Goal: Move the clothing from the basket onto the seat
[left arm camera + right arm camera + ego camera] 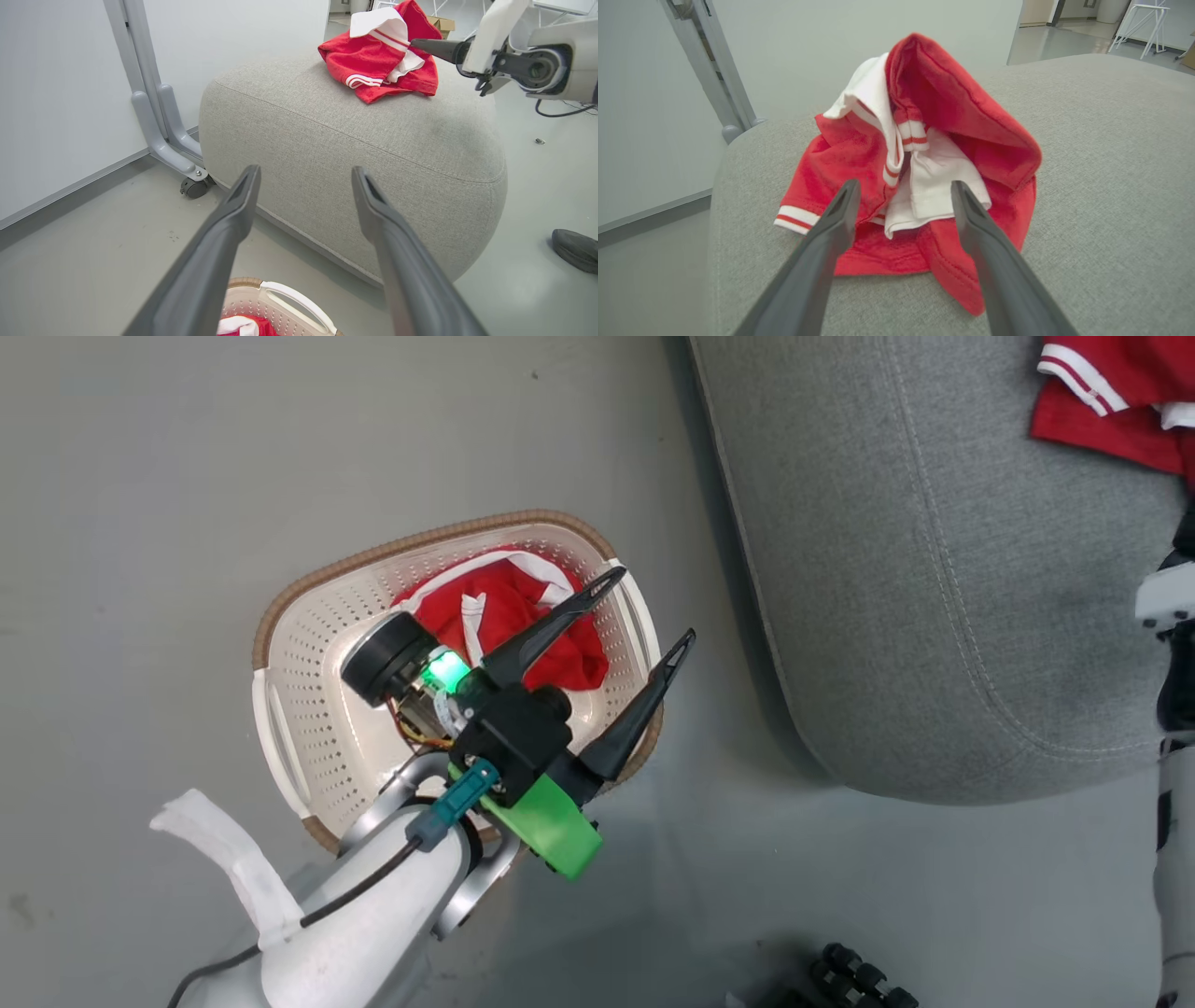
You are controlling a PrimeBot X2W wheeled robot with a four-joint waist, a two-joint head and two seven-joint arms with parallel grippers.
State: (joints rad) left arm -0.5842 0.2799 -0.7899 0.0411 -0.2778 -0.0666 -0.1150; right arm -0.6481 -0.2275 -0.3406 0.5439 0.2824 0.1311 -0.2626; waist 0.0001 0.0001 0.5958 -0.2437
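left hand (pixel 655 603) released | right hand (pixel 904 184) released | crumpled red garment (pixel 962 121) | grey woven seat (pixel 1087 140)

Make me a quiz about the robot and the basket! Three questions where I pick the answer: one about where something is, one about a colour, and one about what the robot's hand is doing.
1. Where is the basket?
A) on a shelf
B) on the floor beside the seat
C) on top of the seat

2. What colour is the basket's rim?
A) brown
B) blue
C) black

3. How is the left gripper?
A) shut on red cloth
B) shut on a handle
C) open, holding nothing

Answers:
1 B: it stands on the grey floor next to the seat.
2 A: the woven-look edge is brown.
3 C: its fingers are spread above the basket with nothing between them.
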